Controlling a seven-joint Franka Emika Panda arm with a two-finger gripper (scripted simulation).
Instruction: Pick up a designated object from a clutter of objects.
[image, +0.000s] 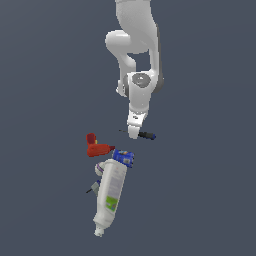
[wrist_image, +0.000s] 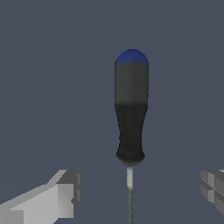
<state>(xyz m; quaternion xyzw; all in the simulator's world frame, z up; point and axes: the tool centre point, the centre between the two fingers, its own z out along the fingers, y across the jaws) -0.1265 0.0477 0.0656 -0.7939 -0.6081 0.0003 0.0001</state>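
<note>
The designated object, a small screwdriver (image: 146, 135) with a black-and-blue handle, lies flat on the floor apart from the clutter of objects (image: 107, 175). My gripper (image: 133, 132) hangs low over its thin shaft, just beside the handle. In the wrist view the screwdriver's handle (wrist_image: 130, 109) fills the middle. The shaft runs between my two fingers (wrist_image: 63, 197), which stand wide apart on either side without touching it. The gripper (wrist_image: 141, 191) is open and holds nothing.
A red drill (image: 95, 146), a blue can (image: 123, 157) and a large white bottle (image: 111, 192) with a green label lie together just beyond the screwdriver. Small grey bits (image: 94, 187) sit beside the bottle. Dark flat floor surrounds everything.
</note>
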